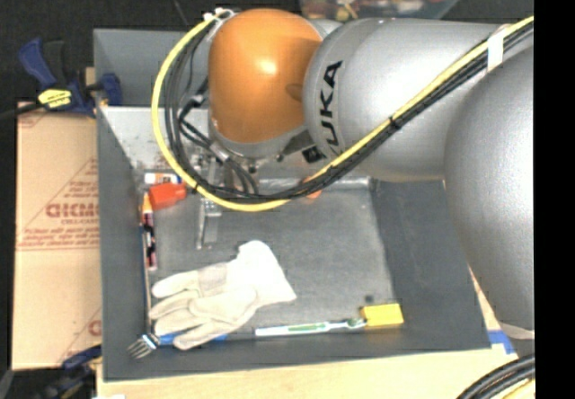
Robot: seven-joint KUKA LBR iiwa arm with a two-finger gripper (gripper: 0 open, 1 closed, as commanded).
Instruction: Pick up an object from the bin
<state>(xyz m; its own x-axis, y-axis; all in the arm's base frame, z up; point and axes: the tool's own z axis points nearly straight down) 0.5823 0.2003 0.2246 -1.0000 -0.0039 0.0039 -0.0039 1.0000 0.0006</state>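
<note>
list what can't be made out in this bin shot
Camera view:
- Far floor of the grey metal bin: hidden by the arm's orange wrist cover and cables.
- Small orange object at the left wall: partly under a cable, kind unclear.
- Metal fork, near-left corner: handle hidden under the white fabric glove.
- Pincer: largely covered by the wrist.

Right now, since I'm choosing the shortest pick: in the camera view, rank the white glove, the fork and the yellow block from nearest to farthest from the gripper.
Measured from the gripper, in the bin's upper left part:
1. white glove, just below it, at lower left.
2. fork, in the lower left corner.
3. yellow block, at lower right.
</note>
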